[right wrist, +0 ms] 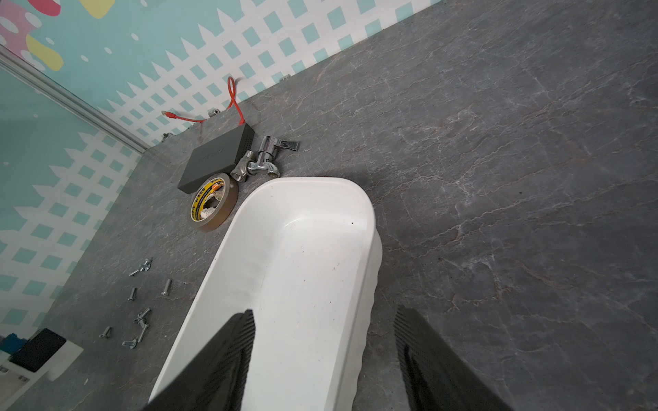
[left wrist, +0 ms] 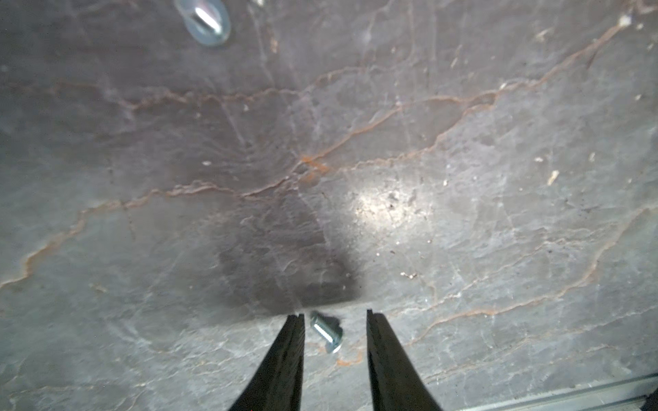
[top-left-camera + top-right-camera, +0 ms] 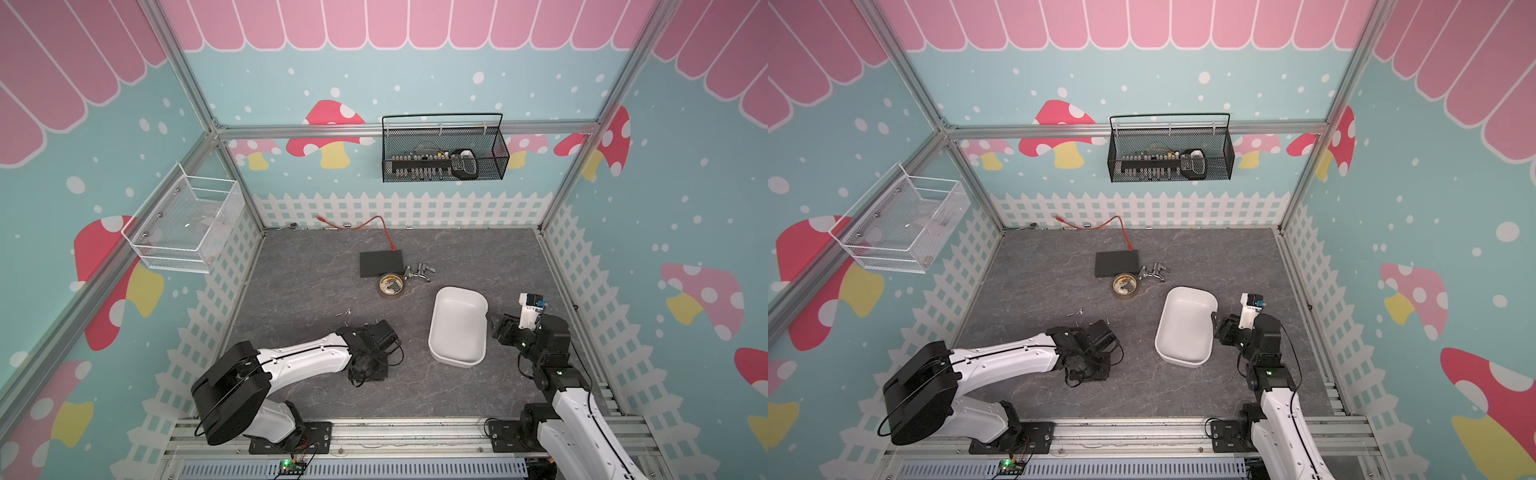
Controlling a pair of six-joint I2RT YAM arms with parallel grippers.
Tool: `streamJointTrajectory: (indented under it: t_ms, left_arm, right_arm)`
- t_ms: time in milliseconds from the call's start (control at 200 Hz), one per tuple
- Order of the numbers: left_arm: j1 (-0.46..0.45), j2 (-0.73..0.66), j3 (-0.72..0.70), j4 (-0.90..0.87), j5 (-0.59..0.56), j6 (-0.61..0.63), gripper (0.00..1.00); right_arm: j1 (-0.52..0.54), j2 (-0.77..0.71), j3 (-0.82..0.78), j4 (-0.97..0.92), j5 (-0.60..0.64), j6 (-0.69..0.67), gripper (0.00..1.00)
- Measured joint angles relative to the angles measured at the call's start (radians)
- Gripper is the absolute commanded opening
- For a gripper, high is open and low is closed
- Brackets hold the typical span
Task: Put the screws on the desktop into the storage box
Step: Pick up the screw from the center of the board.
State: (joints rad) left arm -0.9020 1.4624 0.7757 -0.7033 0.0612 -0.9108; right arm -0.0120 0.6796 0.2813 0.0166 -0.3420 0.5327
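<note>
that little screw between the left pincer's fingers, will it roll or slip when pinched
The screw lies on its side on the smooth desktop, so it will probably roll if nudged. Tiny and shiny, it may slip from the open left pincer as it shuts.

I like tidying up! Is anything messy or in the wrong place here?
Yes: little screws lie scattered loose on the desktop, beside the storage box, which is empty. A chrome tap also lies on its side by the tape roll.
</note>
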Motion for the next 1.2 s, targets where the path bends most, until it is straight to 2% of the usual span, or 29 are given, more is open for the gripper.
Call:
streamJointTrajectory:
  t_ms: [710, 1026, 1201]
  left_arm:
    - [-0.027, 0.023, -0.008, -0.052, -0.016, 0.003, 0.27]
    - [-0.03, 0.024, -0.005, -0.048, -0.013, 0.01, 0.16]
    - [-0.03, 0.01, -0.016, -0.044, -0.011, 0.024, 0.05]
  right_arm:
    - [0.0, 0.005, -0.002, 0.014, -0.007, 0.004, 0.7]
    - [0.0, 0.005, -0.005, 0.013, -0.007, 0.008, 0.7]
    - [0.0, 0.005, -0.005, 0.013, -0.007, 0.008, 0.7]
